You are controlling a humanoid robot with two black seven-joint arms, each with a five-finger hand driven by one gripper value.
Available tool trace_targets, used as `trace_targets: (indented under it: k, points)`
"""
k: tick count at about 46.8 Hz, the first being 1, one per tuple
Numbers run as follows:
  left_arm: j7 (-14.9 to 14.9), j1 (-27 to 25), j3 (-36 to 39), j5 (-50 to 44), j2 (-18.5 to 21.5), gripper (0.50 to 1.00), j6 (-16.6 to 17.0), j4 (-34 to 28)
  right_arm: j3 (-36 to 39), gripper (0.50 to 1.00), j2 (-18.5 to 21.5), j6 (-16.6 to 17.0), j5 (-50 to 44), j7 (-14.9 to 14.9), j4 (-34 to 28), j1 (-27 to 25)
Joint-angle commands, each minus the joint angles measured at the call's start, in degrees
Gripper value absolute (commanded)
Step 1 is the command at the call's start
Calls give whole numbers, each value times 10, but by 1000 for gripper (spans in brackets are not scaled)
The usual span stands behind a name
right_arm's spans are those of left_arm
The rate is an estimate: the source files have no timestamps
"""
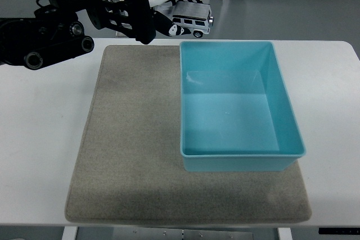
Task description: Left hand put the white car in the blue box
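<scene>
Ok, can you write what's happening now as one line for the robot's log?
left hand: shut on small white toy car | car: lifted, near far-left corner of blue plastic box | box: empty | right hand: not in view

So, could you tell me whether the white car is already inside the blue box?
No, the left hand holds the white car in the air near the blue box's far-left corner.

A: Camera setup? Single head view, mounted high on the robot's side, facing forward and down over the table (34,139).

B: Framing? Near edge at the bottom, far edge near the top, floor (270,9) beyond. Moderately distant; nearly the whole mat (129,161) and box (242,161) fit. No second view, nothing shared.
</scene>
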Motion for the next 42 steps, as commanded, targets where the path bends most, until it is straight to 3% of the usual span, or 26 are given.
trace_targets:
  k: [1, 22, 42]
  points:
    - [0, 3, 0, 1, -22, 500, 0, -2, 0, 936, 0, 0, 0, 1, 1, 0]
    - [0, 60, 11, 8, -121, 500, -2, 1, 0, 936, 0, 0, 0, 1, 1, 0]
    - [0, 112, 39, 16, -162, 500, -8, 42, 0, 936, 0, 0, 0, 0, 0, 1]
